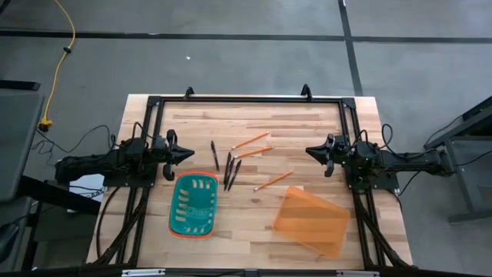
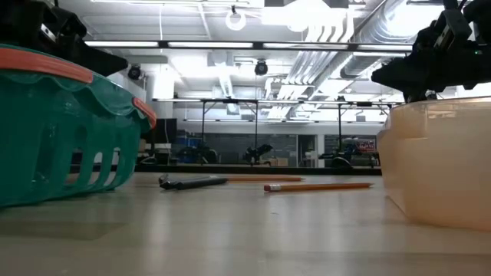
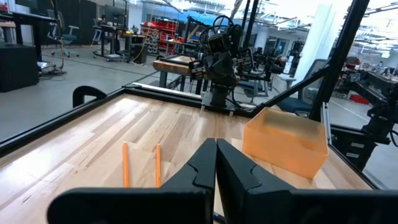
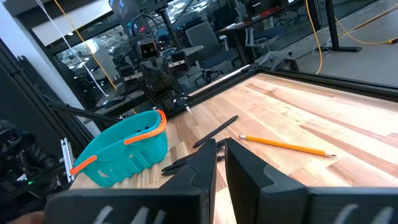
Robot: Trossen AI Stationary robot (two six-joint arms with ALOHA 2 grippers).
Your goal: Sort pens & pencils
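Four dark pens lie flat on the wooden table: one (image 1: pixel 214 155) apart at the left, three (image 1: pixel 231 173) close together beside the teal basket (image 1: pixel 194 204). Three orange-yellow pencils lie flat too: two (image 1: pixel 251 146) toward the far side, one (image 1: pixel 273 181) nearer the orange bin (image 1: pixel 311 221). My left gripper (image 1: pixel 188 154) hovers level at the table's left, shut (image 3: pixel 216 144) and holding nothing. At the table's right my right gripper (image 1: pixel 310 151) also hovers level. Its fingers (image 4: pixel 221 144) are shut to a thin slit with nothing between them.
The teal basket with an orange rim (image 2: pixel 61 130) stands at the near left. The translucent orange bin (image 2: pixel 437 161) stands at the near right. A black frame (image 1: pixel 250 100) runs along the table's far and side edges. Bare wood lies between the two grippers beyond the pencils.
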